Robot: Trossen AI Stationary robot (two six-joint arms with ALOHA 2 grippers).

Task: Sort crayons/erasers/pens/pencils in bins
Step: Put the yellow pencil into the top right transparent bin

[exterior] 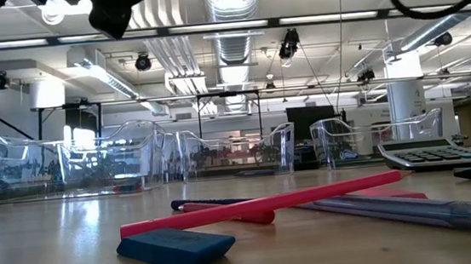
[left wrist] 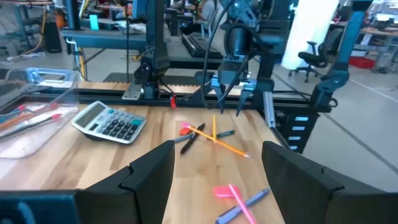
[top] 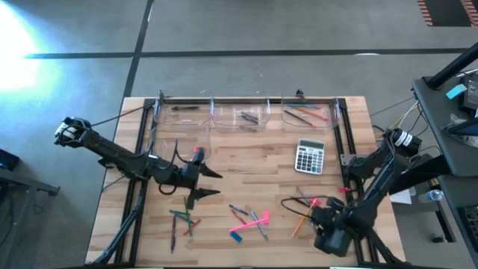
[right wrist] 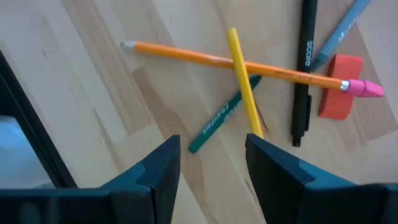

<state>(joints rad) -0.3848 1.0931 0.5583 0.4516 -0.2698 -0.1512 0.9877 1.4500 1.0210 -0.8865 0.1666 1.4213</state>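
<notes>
My right gripper (top: 312, 212) (right wrist: 211, 144) is open above a small pile near the table's front right. The pile holds an orange pencil (right wrist: 230, 61) with a pink end, a yellow pencil (right wrist: 244, 87) lying across it, a green crayon (right wrist: 221, 118), a black pen (right wrist: 303, 74) and a red eraser (right wrist: 339, 78). My left gripper (top: 219, 184) (left wrist: 217, 149) is open and empty above the table's left middle. The clear bins (top: 243, 116) stand in a row along the far edge, with several sticks in them. A blue eraser (exterior: 175, 247) lies flat on the table.
A grey calculator (top: 309, 155) lies right of centre. Pink and grey-blue sticks (top: 250, 219) lie at front centre, green and dark ones (top: 181, 218) at front left. Black rails (top: 345, 134) run along the table's sides. Another clear bin lies between the far-left bin and my left gripper.
</notes>
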